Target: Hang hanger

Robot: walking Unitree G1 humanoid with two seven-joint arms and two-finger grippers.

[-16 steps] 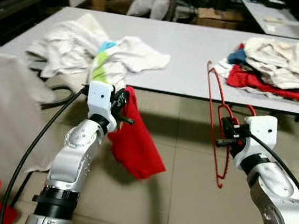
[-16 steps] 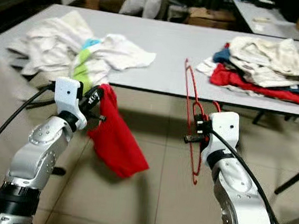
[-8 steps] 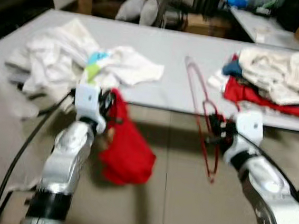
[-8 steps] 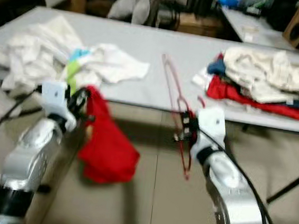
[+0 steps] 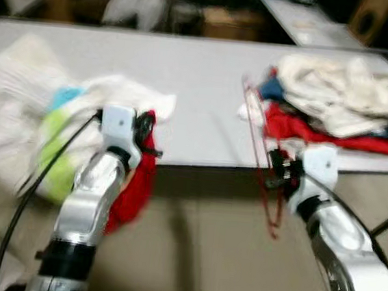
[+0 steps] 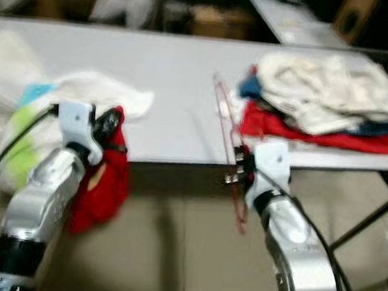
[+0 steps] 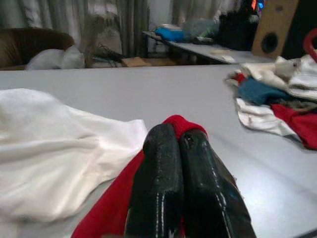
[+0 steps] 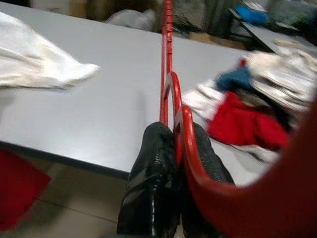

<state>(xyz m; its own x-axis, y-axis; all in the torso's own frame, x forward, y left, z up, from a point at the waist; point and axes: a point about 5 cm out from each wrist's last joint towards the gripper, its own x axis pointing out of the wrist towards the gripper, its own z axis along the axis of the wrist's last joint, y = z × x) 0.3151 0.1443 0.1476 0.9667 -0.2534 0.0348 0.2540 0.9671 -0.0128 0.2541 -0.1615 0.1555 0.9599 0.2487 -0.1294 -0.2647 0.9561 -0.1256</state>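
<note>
Grey table [image 5: 186,83] ahead; left gripper [image 7: 176,148] jaws clenched on red cloth [image 5: 135,188], right gripper [image 8: 171,144] pinching red hanger [image 8: 166,59].

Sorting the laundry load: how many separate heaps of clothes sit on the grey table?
2: a heap of white cloth with green and blue patches on the robot's left side of the grey table, and a white, red and blue pile on its right. More may lie outside the frame.
</note>
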